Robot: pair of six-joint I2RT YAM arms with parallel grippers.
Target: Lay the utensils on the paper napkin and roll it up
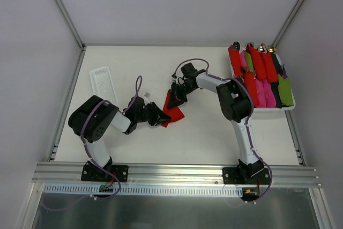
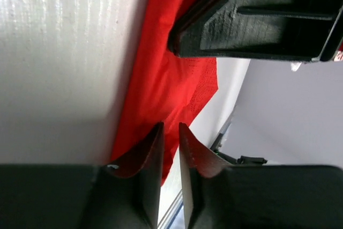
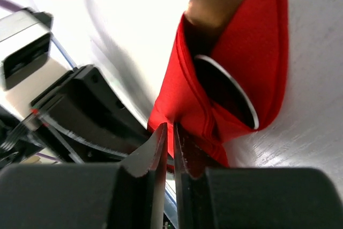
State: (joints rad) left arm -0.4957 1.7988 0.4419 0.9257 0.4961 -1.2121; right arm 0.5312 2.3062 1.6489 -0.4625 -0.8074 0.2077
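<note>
Fingers of the right gripper (image 3: 167,132) are nearly together, nipping the paper napkin (image 3: 185,100) by its folded edge.
Bright red and plain, the napkin is wrapped loosely round the utensils (image 3: 228,92), with a shiny rounded spoon head showing in its open end. It lies on the table (image 1: 214,132) between both grippers. The left gripper (image 2: 170,132) shows a thin slit at the napkin's edge; whether it grips cannot be told.
</note>
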